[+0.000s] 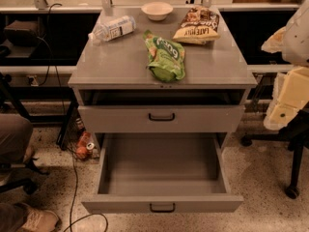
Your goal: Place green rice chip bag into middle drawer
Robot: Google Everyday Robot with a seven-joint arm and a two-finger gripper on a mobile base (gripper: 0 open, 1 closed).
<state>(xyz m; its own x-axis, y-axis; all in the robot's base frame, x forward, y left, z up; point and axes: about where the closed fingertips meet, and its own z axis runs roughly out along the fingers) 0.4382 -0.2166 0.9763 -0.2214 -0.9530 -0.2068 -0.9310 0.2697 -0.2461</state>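
Note:
The green rice chip bag (165, 56) lies on top of the grey cabinet (120, 69), near its front edge at the middle. The middle drawer (162, 203), the lowest one with a small black handle, is pulled fully out and its tray is empty. The drawer above it (161, 118) is pushed in. My gripper (287, 94) shows as pale white and yellow parts at the right edge of the view, to the right of the cabinet and well away from the bag. It holds nothing that I can see.
On the cabinet top stand a yellow-and-brown chip bag (197, 26), a white bowl (157, 10) and a lying plastic bottle (112, 29). A chair base (292, 178) stands at the right. A person's leg and shoe (19, 178) and cables (73, 187) are at the left.

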